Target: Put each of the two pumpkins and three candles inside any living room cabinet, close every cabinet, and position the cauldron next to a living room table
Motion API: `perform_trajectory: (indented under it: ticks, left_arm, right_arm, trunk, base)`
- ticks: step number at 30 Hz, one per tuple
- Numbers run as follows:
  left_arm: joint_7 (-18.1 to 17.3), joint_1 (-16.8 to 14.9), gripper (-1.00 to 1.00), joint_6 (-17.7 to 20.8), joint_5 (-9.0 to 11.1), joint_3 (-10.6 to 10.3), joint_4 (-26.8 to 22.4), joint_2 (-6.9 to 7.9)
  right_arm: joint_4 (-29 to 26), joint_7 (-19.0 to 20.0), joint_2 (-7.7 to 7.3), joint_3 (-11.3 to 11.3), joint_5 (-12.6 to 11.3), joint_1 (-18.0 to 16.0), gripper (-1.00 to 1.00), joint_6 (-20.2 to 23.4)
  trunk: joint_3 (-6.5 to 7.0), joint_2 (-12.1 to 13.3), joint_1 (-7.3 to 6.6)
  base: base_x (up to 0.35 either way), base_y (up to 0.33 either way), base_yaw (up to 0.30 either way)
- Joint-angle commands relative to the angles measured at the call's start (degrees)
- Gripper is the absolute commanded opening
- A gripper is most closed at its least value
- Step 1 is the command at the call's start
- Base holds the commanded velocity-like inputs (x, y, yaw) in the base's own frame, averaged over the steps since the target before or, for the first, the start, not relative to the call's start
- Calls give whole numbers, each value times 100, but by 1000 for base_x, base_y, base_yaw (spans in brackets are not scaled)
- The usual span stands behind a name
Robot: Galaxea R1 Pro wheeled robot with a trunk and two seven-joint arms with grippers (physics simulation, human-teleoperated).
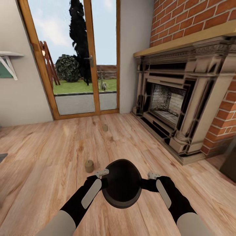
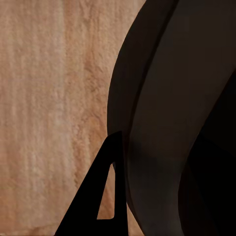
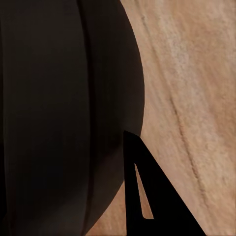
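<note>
Nearest to the camera, in the lower middle of the head view, the round matte-black cauldron (image 1: 122,186) hangs between the two black arms, above the light wood-plank floor (image 1: 49,154). The left gripper (image 1: 102,172) touches its left side and the right gripper (image 1: 153,176) touches its right side. I cannot tell if the jaws of either gripper are spread or pressed together, because the cauldron covers them. In the left wrist view one dark finger (image 2: 105,196) lies just beside the cauldron wall (image 2: 167,123), and in the right wrist view one finger (image 3: 147,196) also lies against the black wall (image 3: 64,108).

A short beige-tan pillar candle (image 1: 89,166) stands on the floor just left of the cauldron. A second candle of the same kind (image 1: 105,127) stands further up, near the middle of the frame. The ornate beige fireplace (image 1: 183,105) with red brick wall (image 1: 183,16) is at the right, and the wooden-framed glass garden doors (image 1: 75,59) are at the upper left.
</note>
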Motion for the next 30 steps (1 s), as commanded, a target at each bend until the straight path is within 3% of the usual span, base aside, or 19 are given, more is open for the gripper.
perform_trajectory:
  ticks: [1,15,30]
  left_arm:
    - [50,-6,-100,-85,180,-95,-148,2]
    - [50,-8,-100,-85,182,-95,-152,2]
    - [50,-6,-100,-85,179,-95,-157,2]
  right_arm:
    - [1,17,-3,-9,55,-2,-100,73]
    - [1,17,4,-9,55,-2,-100,71]
    - [1,17,-5,-15,55,-2,-100,75]
  trunk:
    - [-3,-3,0]
    - [30,-3,0]
    - [66,-3,0]
  base:
    - [144,-179,265]
    - [83,-199,265]
    - [-20,-75,265]
